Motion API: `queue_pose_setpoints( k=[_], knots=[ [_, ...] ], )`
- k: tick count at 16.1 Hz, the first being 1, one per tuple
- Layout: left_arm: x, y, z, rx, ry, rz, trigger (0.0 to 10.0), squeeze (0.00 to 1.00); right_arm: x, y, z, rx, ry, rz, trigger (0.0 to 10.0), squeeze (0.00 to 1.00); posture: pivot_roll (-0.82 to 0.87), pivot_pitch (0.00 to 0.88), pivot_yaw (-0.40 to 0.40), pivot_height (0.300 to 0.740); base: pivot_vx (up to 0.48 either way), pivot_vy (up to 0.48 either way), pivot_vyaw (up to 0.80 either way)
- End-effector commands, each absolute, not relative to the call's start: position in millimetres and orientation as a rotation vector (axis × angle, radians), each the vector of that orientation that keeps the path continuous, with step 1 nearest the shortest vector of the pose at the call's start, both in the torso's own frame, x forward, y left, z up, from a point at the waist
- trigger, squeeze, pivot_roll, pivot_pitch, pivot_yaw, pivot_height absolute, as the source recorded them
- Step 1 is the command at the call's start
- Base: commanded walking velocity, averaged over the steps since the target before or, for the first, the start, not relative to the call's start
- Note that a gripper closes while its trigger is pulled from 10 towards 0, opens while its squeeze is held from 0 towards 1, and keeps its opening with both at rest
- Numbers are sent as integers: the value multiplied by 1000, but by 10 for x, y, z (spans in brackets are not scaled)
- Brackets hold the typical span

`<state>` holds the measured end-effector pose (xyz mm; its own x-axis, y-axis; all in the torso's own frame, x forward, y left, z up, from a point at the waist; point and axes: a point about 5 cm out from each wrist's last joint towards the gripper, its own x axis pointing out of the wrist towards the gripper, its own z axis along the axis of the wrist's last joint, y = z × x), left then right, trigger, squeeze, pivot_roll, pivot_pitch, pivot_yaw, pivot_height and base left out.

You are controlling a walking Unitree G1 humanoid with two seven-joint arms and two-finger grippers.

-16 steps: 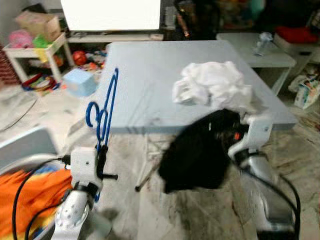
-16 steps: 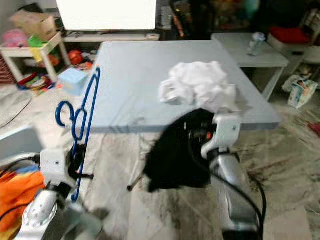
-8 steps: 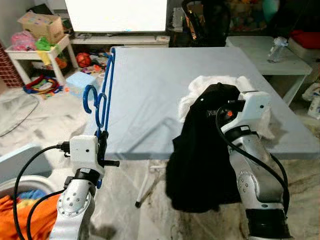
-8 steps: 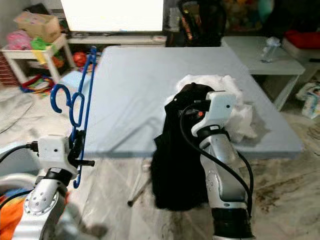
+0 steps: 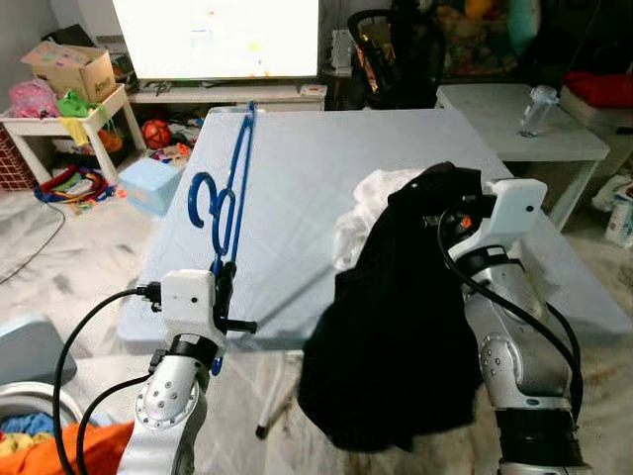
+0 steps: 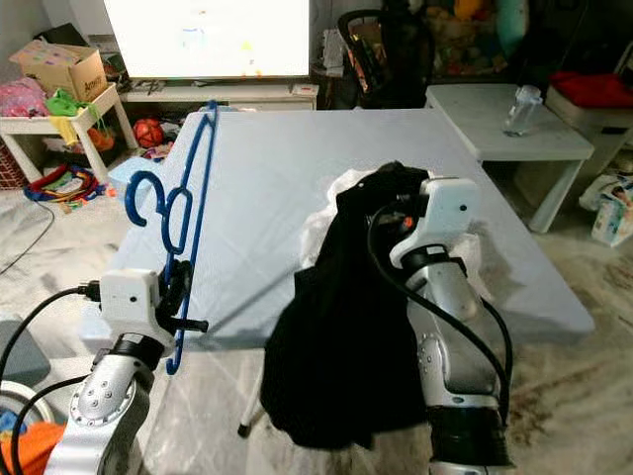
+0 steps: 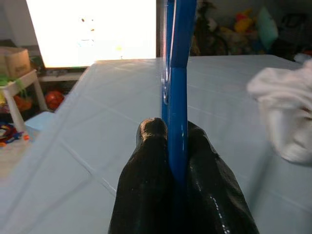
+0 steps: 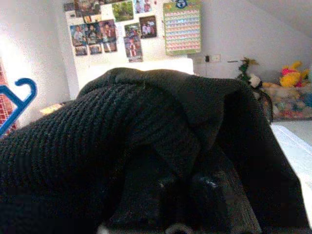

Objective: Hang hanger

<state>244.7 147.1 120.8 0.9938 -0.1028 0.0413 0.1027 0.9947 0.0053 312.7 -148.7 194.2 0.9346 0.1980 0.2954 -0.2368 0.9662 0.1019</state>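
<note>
A blue plastic hanger (image 5: 229, 193) stands upright at the table's left front, hook to the left. My left gripper (image 5: 220, 297) is shut on its lower bar; in the left wrist view both black fingers (image 7: 151, 161) pinch the blue bar (image 7: 177, 97). A black knitted garment (image 5: 396, 327) hangs from my right gripper (image 5: 447, 210), which is raised over the table's front right and shut on it. The cloth covers the fingers and drapes below the table edge. A crumpled white cloth (image 5: 358, 213) lies on the light blue table (image 5: 316, 139) just behind the garment.
A bright screen (image 5: 213, 40) stands behind the table. A low grey side table (image 5: 514, 129) with a bottle (image 5: 534, 104) is at the right. Toys, a white shelf (image 5: 59, 109) and a pale blue box (image 5: 148, 183) lie left; orange laundry (image 5: 69, 450) sits by my left arm.
The view has shifted as I came nearer the table. My right arm has lifted the black garment slightly. The hanger stays in my left gripper.
</note>
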Motion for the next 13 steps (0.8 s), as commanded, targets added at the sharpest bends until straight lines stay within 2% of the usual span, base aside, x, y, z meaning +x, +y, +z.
queue_pose_setpoints(
  k=[1, 5, 10, 13],
  knots=[
    [2444, 1537, 1246, 16, -57, -70, 10000, 0, 3118, -1412, 2023, 143, -325, 250, 10000, 0, 46, 5, -23, 740, 412, 0, 0],
    [2453, 1539, 1241, 20, -51, -50, 10000, 0, 3108, -1422, 1993, 138, -314, 251, 10000, 0, 42, 6, -25, 740, 363, 0, 0],
    [2471, 1589, 1243, 65, -57, 16, 10000, 0, 3129, -1432, 1981, 128, -310, 256, 10000, 0, 42, 3, -28, 740, 0, 0, 0],
    [2484, 1583, 1241, 72, -58, 23, 10000, 0, 3264, -1300, 2065, 134, -325, 310, 10000, 0, 44, 1, -30, 740, 0, 0, 0]
  ],
)
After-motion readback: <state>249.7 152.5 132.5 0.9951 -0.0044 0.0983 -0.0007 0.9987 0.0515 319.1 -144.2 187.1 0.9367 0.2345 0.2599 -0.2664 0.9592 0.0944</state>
